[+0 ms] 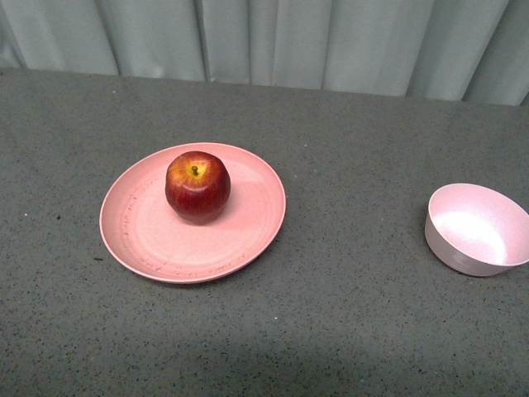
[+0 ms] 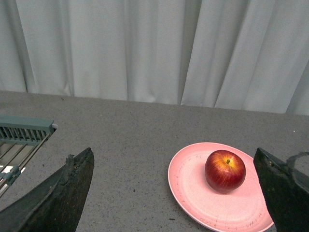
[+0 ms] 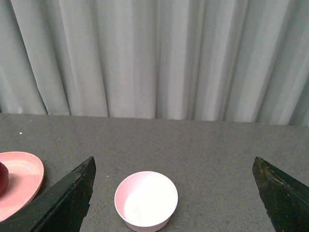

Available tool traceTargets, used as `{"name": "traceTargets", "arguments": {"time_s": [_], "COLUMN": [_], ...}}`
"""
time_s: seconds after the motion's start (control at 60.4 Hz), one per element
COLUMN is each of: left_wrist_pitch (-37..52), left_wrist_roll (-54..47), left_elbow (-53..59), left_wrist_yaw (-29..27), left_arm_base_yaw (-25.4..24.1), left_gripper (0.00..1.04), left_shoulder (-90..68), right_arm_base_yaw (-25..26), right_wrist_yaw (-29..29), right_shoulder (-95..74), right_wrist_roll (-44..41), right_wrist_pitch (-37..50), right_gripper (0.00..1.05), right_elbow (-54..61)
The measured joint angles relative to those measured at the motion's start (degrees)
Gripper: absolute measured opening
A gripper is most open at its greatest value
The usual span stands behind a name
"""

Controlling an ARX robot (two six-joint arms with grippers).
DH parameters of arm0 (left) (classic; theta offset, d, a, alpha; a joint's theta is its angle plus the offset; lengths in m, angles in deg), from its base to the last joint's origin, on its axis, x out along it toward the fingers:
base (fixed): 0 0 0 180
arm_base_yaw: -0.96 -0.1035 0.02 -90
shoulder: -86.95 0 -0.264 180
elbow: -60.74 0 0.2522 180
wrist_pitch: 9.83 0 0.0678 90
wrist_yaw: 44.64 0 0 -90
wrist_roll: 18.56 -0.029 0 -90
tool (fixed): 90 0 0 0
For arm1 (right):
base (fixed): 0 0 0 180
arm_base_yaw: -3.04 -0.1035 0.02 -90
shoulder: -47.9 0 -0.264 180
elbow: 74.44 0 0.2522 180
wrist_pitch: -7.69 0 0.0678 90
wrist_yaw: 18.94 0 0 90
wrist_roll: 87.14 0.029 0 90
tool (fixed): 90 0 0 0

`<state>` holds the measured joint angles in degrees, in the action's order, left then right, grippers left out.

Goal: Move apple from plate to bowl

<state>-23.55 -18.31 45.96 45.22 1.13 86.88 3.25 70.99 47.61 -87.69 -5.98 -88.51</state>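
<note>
The left hand (image 2: 173,159) has its two dark fingers (image 2: 67,193) spread wide and grips nothing. Between them in its wrist view lies the salmon-pink plate (image 1: 157,240), flat on the grey speckled tabletop (image 1: 347,331). The apple (image 1: 197,187) sits upright on the plate, stem up, a little toward the far side of its middle. The right hand (image 3: 174,162) is just as wide apart and also holds nothing. The small pale pink bowl (image 1: 450,252) shows between its fingers, standing upright on the tabletop, well apart from the plate on the robot's right. A pale pleated curtain (image 1: 273,41) hangs behind the far edge.
</note>
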Motion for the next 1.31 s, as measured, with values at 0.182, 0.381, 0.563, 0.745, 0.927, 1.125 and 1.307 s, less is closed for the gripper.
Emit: {"name": "traceTargets", "arguments": {"time_s": [0.182, 0.381, 0.563, 0.745, 0.927, 1.125, 1.307], "left_wrist_pitch": [0.00, 0.00, 0.00, 0.00, 0.00, 0.00, 0.00], "left_wrist_roll": [0.00, 0.00, 0.02, 0.00, 0.00, 0.02, 0.00], "left_elbow": [0.00, 0.00, 0.00, 0.00, 0.00, 0.00, 0.00], "left_wrist_yaw": [0.02, 0.00, 0.02, 0.02, 0.02, 0.02, 0.02], "left_arm_base_yaw": [0.00, 0.00, 0.00, 0.00, 0.00, 0.00, 0.00], "left_gripper": [0.98, 0.98, 0.98, 0.98, 0.98, 0.98, 0.98], "left_shoulder": [0.00, 0.00, 0.00, 0.00, 0.00, 0.00, 0.00], "right_arm_base_yaw": [0.00, 0.00, 0.00, 0.00, 0.00, 0.00, -1.14], "right_wrist_yaw": [0.00, 0.00, 0.00, 0.00, 0.00, 0.00, 3.80], "right_shoulder": [0.00, 0.00, 0.00, 0.00, 0.00, 0.00, -0.44], "right_wrist_roll": [0.00, 0.00, 0.00, 0.00, 0.00, 0.00, -1.29], "right_wrist_pitch": [0.00, 0.00, 0.00, 0.00, 0.00, 0.00, -0.63], "right_gripper": [0.95, 0.95, 0.95, 0.95, 0.95, 0.95, 0.95], "right_elbow": [0.00, 0.00, 0.00, 0.00, 0.00, 0.00, -0.09]}}
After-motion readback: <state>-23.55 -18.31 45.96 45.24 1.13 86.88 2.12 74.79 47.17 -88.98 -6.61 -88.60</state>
